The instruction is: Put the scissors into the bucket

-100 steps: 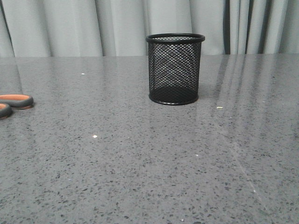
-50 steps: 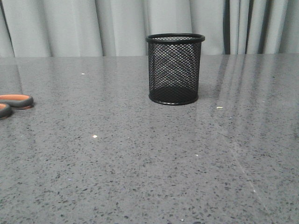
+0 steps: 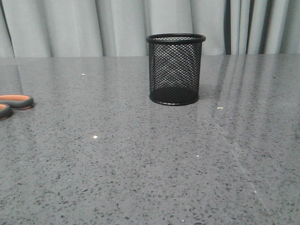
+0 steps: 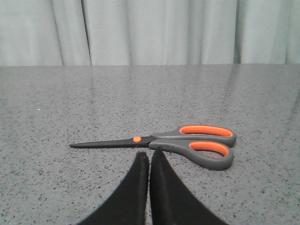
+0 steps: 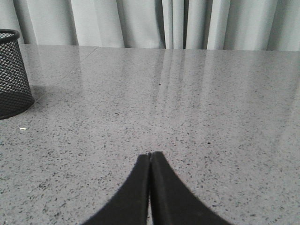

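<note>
The scissors lie flat on the grey table, dark blades closed, grey handle loops lined in orange. In the front view only the handle loops show at the left edge. My left gripper is shut and empty, its tips just short of the scissors near the pivot. The bucket, a black wire-mesh cup, stands upright and empty at the table's middle back; its side also shows in the right wrist view. My right gripper is shut and empty over bare table, well apart from the bucket.
Grey speckled stone table. Pale curtains hang behind the table's far edge. A few small light specks lie on the surface.
</note>
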Available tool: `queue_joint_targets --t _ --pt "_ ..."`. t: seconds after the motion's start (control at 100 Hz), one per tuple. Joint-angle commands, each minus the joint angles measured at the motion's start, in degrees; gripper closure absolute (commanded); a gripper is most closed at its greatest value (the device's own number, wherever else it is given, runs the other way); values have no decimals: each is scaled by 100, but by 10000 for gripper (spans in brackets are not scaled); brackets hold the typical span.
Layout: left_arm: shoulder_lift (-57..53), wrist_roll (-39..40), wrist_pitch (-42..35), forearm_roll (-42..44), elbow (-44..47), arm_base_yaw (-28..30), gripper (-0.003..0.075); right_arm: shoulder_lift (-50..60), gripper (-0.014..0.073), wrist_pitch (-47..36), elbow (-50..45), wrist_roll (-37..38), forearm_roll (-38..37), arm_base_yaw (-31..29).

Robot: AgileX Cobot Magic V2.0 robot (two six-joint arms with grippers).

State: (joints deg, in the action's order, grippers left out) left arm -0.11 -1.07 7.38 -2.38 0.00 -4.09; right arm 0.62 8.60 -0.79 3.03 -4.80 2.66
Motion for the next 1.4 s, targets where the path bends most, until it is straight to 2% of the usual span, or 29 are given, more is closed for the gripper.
queue_joint_targets --t 0.0,0.23,0.38,0.49,0.69,0.84,1.12,1.29,1.39 --pt "-157 50 -490 -336 226 17 740 120 638 -472 -31 1 105 -29" --pt "-157 50 -530 -2042 226 17 740 120 638 -699 -31 1 1005 -29" --pt "-157 50 -530 -3511 213 17 740 120 638 -1042 -31 1 1884 -29" --pt "-157 50 -520 -3947 162 17 740 120 638 -1153 -20 1 2640 -29" --pt "-51 17 -225 -3774 -543 17 740 109 638 -577 534 1 2673 -29" --pt "605 3 330 -2896 -1613 17 740 -237 638 83 1313 1 2139 -29" --pt "2927 -64 2595 -862 -4126 17 740 -2322 638 1715 3223 1 1496 -29" --pt "4050 -752 3854 -678 -5269 17 740 -3589 638 2831 4439 -10 1286 -29" --pt "4585 -944 4423 -678 -5760 17 739 -4212 638 3347 5049 -351 1286 -29"
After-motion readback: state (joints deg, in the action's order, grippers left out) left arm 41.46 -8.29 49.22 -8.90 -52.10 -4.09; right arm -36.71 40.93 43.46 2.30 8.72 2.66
